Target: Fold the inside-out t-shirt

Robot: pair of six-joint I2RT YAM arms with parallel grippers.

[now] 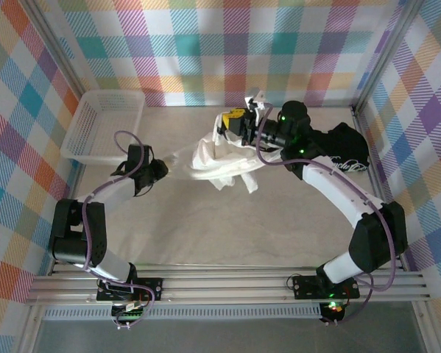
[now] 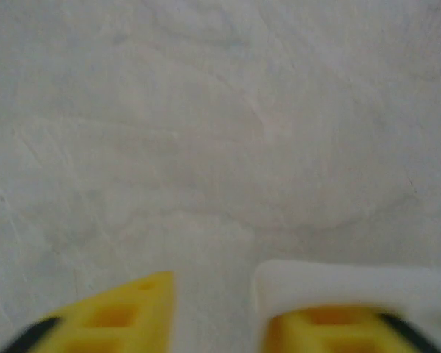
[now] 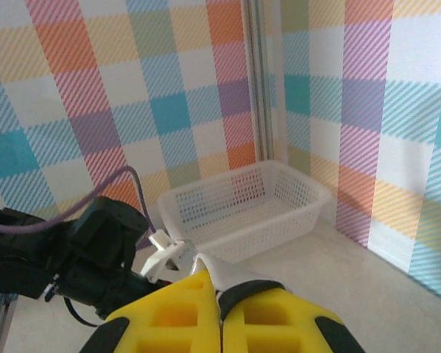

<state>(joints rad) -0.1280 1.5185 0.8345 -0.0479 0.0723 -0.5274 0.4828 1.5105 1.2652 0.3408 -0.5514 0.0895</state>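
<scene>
Checked walls, pale surface. My right gripper pinches the inside-out t-shirt, bunched mid-surface, one end held up; left gripper spread, cloth draped over one finger. Risk: that drape snags and drags the shirt, or my thin pinch slips.

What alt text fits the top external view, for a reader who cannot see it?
A bunched white t-shirt stretches over a table between the right gripper, which pinches one end, and the left gripper at the other. A white basket sits far left; a black shirt lies at right.
</scene>
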